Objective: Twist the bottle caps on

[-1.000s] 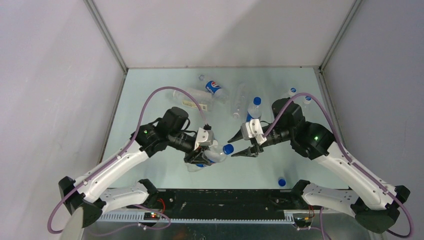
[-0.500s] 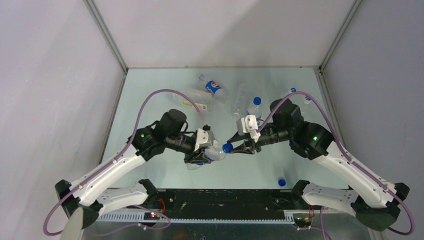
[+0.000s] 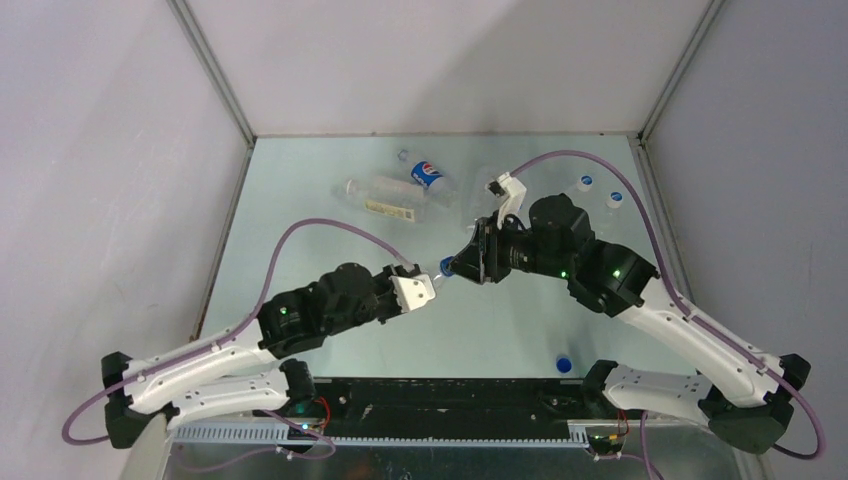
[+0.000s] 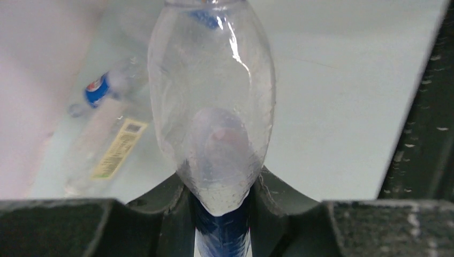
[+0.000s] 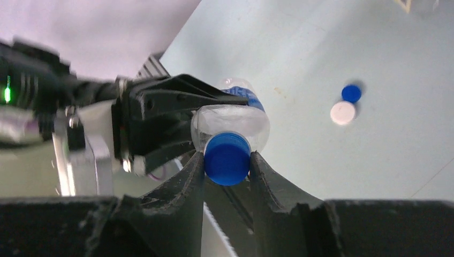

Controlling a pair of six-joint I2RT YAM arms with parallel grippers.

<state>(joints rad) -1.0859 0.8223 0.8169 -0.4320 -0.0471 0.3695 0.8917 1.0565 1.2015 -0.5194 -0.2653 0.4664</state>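
Clear glossy plastic bottle (image 4: 211,107); smooth blue plastic cap (image 5: 227,158); matt pale table (image 3: 290,190); grainy black right gripper (image 5: 227,163).

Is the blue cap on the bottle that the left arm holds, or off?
On: the blue cap covers the mouth of the bottle, with the right tool shut on it. How tightly it is screwed, I cannot tell.

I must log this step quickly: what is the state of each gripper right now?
The left gripper is closed, holding the bottle.
The right gripper is closed on the blue cap of that bottle.
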